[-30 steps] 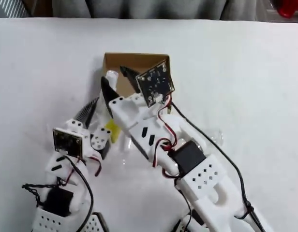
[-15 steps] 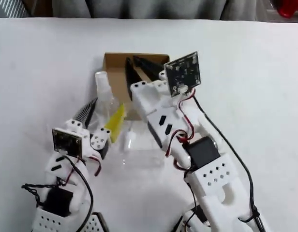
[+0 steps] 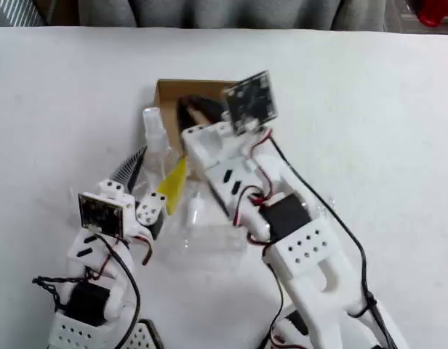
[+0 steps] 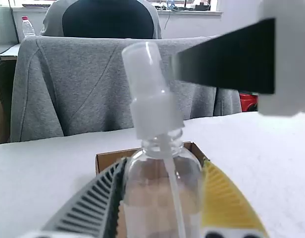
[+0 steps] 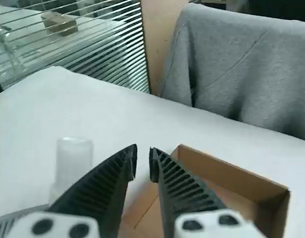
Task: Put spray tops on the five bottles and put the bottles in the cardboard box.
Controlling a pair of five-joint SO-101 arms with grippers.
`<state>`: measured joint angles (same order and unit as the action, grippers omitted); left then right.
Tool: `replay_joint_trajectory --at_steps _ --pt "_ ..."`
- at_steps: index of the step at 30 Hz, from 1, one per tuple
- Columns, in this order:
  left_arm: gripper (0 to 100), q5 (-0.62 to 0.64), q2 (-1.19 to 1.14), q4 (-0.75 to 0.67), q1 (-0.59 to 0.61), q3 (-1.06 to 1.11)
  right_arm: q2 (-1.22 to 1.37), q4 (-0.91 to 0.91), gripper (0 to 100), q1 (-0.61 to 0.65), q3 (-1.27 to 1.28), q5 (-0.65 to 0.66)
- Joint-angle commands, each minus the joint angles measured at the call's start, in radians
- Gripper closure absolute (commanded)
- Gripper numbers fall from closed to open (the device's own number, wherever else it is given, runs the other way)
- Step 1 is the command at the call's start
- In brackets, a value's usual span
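A clear bottle [image 4: 160, 191] with a white spray top [image 4: 151, 94] stands upright, and my left gripper [image 3: 157, 169] is shut on it between a grey finger and a yellow finger [image 4: 227, 203]. From the high view the bottle [image 3: 154, 134] stands just left of the cardboard box [image 3: 166, 91]. My right gripper [image 3: 193, 109] hovers over the box, beside the spray top [image 5: 73, 158] and apart from it. Its black fingers [image 5: 105, 186] are drawn together to a thin slit with nothing between them. The box [image 5: 231, 178] lies just beyond its fingertips.
Another clear bottle with a white top [image 3: 195, 211] lies on the white table between the two arms. More clear plastic [image 3: 322, 205] lies to the right of the right arm. A grey-covered chair [image 4: 93, 84] stands behind the table's far edge.
My right gripper has let go of the spray top, swung right over the box and back a little, and its fingers have come together. The left arm has hardly moved, but the top of its bottle has shifted a little to the left.
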<state>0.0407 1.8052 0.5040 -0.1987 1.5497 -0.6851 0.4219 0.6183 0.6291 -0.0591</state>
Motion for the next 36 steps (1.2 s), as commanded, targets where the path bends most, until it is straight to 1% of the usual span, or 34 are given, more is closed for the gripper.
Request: replay_joint_trajectory --at_steps 1,11,18,22,24,27,30,33,36 --pt "98 -0.008 0.016 0.005 -0.01 -0.009 -0.005 -0.016 98.2 0.031 -0.048 -0.008" --pt "98 -0.008 0.016 0.005 -0.01 -0.009 -0.076 -0.024 98.2 0.031 0.078 -0.008" --pt "98 -0.008 0.016 0.005 -0.01 -0.009 -0.174 -0.016 98.2 0.022 0.091 0.002" --pt "98 -0.002 0.016 0.005 -0.005 -0.009 -0.217 0.045 98.3 -0.041 0.104 0.0" --pt "98 0.0 0.016 -0.003 0.022 -0.012 -0.24 0.091 98.3 -0.079 0.132 -0.006" --pt "98 0.002 0.016 -0.005 0.039 -0.018 -0.265 0.094 98.3 -0.111 0.21 -0.006" --pt "98 0.002 0.016 -0.005 0.039 -0.025 -0.285 0.058 98.3 -0.12 0.302 -0.006" --pt "98 0.002 0.016 0.003 0.039 -0.058 -0.314 -0.027 98.3 -0.12 0.408 0.002" --pt "98 0.002 -0.008 -0.003 0.039 -0.078 -0.334 -0.137 98.3 -0.094 0.519 0.003"
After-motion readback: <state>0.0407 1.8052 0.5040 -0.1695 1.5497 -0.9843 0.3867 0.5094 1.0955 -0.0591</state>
